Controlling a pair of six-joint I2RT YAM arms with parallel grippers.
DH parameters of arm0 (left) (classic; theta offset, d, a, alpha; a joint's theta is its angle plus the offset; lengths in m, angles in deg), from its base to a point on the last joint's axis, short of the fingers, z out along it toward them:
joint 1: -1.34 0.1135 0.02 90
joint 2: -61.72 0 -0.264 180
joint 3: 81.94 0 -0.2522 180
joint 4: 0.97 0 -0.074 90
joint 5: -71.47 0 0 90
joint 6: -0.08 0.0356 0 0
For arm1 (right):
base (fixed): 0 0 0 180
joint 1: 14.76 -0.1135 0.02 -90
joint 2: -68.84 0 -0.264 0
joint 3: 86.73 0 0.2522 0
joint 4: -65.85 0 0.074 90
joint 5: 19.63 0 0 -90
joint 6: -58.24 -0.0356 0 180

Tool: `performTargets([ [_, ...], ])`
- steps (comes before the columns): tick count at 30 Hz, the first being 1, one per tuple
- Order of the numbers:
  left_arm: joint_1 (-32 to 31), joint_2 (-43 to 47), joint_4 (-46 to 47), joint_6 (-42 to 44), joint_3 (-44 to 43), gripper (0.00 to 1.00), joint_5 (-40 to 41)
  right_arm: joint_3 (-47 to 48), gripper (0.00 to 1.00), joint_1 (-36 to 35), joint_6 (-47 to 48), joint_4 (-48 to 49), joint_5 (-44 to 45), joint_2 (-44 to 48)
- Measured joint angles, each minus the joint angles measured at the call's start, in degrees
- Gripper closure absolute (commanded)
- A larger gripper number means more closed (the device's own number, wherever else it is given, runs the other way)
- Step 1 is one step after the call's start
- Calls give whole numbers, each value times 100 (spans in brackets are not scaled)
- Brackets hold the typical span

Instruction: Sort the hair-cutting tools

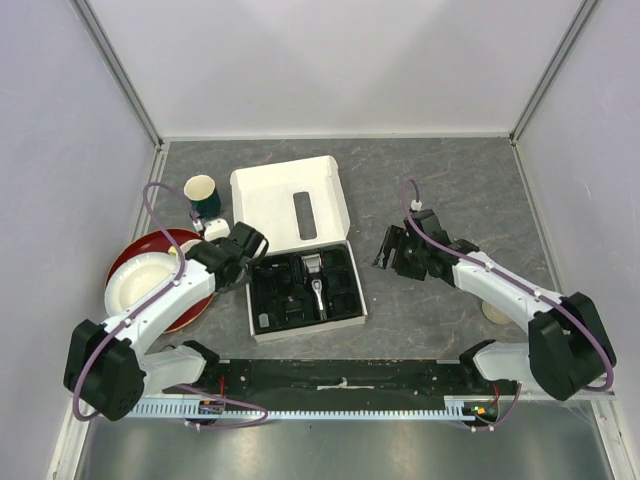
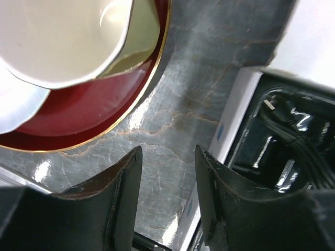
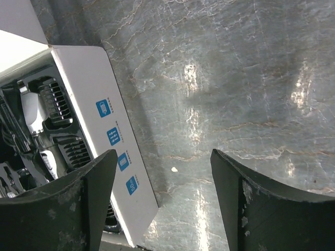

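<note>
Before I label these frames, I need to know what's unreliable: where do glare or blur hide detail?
Top external: evenly lit and sharp, with only faint shadows. Left wrist: glare streaks on the glossy black plastic tray, and the near black fingers are blurred. Right wrist: bright reflections wash out patches of the grey marbled tabletop.

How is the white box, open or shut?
Open. The white box has its lid flipped back, showing the black tray with the silver clipper inside.

Comb guards (image 1: 340,285) in the black tray (image 1: 262,278) are too small to distinguish.
</note>
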Motion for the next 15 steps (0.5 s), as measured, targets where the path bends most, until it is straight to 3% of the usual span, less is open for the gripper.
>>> performTargets([
  [15, 136, -763, 1023, 278, 682, 50, -1403, -55, 27, -448, -332, 765, 214, -579],
])
